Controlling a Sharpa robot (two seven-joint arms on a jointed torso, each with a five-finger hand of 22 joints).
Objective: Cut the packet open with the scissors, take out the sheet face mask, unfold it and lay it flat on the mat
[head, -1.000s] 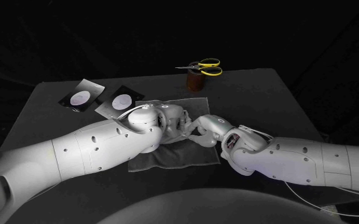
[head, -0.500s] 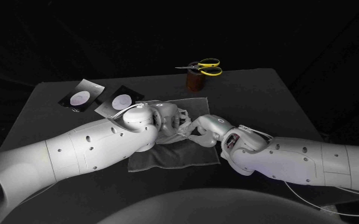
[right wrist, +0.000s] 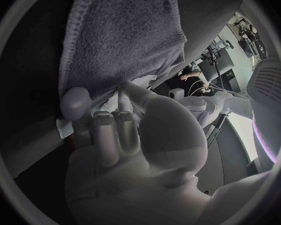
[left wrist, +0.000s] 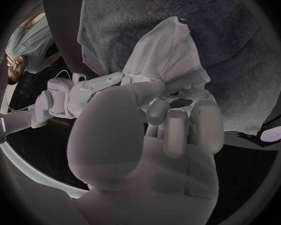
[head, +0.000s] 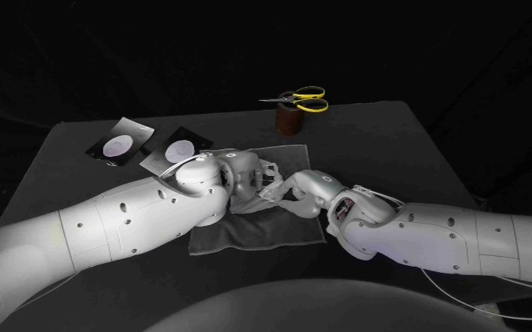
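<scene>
The white sheet face mask hangs bunched and partly folded just above the grey mat, between my two hands at the mat's middle. My left hand holds one edge of it in curled fingers. My right hand pinches the opposite edge; it also appears across the mask in the left wrist view. In the right wrist view my right hand has its fingertips closed on a strip of the mask beside the mat. The yellow-handled scissors stand in a brown holder at the table's far side.
Two dark packets with pale round prints lie on the table to the left of the mat. My two forearms cross the near part of the table and leave the mat's front corners uncovered.
My left hand has shifted slightly away from my right hand and turned a little, with the mask still in it. My right hand has stayed nearly still.
</scene>
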